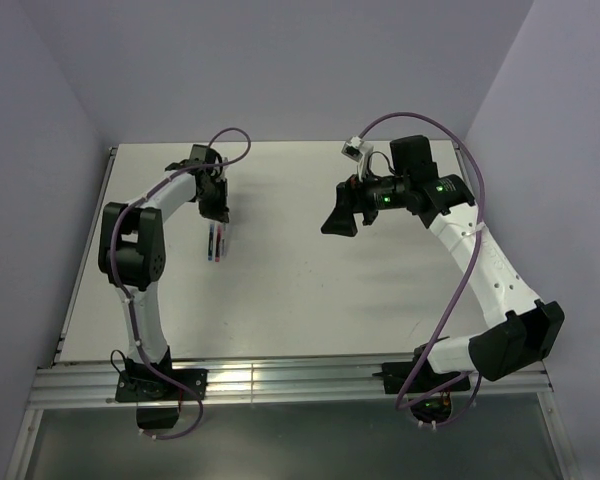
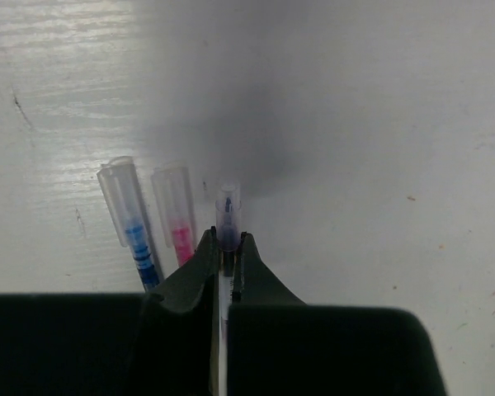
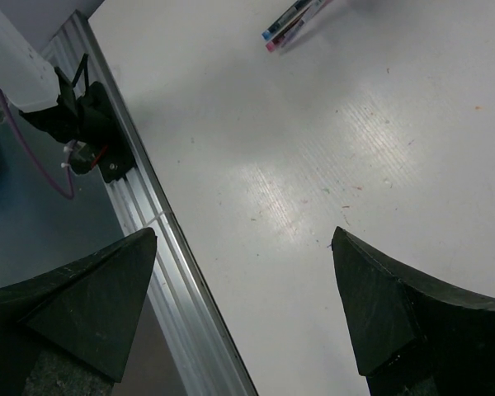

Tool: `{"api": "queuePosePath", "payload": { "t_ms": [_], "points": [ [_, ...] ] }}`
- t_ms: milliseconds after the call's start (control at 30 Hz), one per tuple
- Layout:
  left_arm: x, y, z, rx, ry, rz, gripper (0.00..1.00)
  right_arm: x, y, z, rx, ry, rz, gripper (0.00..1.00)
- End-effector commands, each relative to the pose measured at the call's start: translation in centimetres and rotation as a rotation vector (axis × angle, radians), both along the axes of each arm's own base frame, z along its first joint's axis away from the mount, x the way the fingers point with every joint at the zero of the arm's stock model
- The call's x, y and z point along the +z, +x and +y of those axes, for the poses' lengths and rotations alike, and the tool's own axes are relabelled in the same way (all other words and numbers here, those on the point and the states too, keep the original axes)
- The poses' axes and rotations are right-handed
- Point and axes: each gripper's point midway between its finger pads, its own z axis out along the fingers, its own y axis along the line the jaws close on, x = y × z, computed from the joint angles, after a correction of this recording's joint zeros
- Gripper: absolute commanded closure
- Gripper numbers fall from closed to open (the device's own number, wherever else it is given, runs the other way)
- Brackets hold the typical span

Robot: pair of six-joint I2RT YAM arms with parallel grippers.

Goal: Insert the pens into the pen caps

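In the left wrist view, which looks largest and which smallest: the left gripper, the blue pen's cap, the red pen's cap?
1. left gripper, largest by far, nearest the camera.
2. blue pen's cap and red pen's cap: nearly alike, red partly hidden, so unranked.

We see the bench [image 3: 313,165] as a white, smooth board with a soft sheen: light glares off it in streaks, showing a fine linear grain, faint scratches and small specks. Along its near edge runs a ribbed rail [image 1: 280,378] of bare, bright metal. The caps [image 2: 120,194] look like clear, glossy plastic, slightly frosted; the blue pen [image 2: 147,266], the red pen [image 2: 181,241] and the clear-grey pen [image 2: 228,233] look like thin see-through plastic too. The left end effector [image 2: 227,239] and right end effector [image 3: 243,247] have fingers of dark, matt plastic with a slightly grainy face. The arm cables [image 1: 460,290] wear a smooth purple sheath.
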Motion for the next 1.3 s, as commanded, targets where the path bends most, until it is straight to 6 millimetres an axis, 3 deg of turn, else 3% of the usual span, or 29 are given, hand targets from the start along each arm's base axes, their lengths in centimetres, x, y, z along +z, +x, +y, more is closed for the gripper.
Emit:
{"api": "queuePosePath", "payload": {
  "t_ms": [0,600,1033,1267],
  "points": [
    [0.5,0.9,0.6,0.049,0.048,-0.003,1.0,0.1,0.0,-0.3,-0.003,-0.01,-0.03,0.05],
    [-2.4,0.7,-0.5,0.062,0.089,0.076,0.93,0.2,0.1,-0.2,-0.004,-0.007,-0.011,0.04],
    [-2.2,0.4,-1.0,0.052,0.166,0.066,0.77,0.6,0.4,-0.1,-0.011,-0.007,-0.01,0.03],
    [-2.0,0.1,-1.3,0.044,0.172,0.065,0.75,0.6,0.3,-0.2,-0.013,-0.011,-0.013,0.03]
  ]
}}
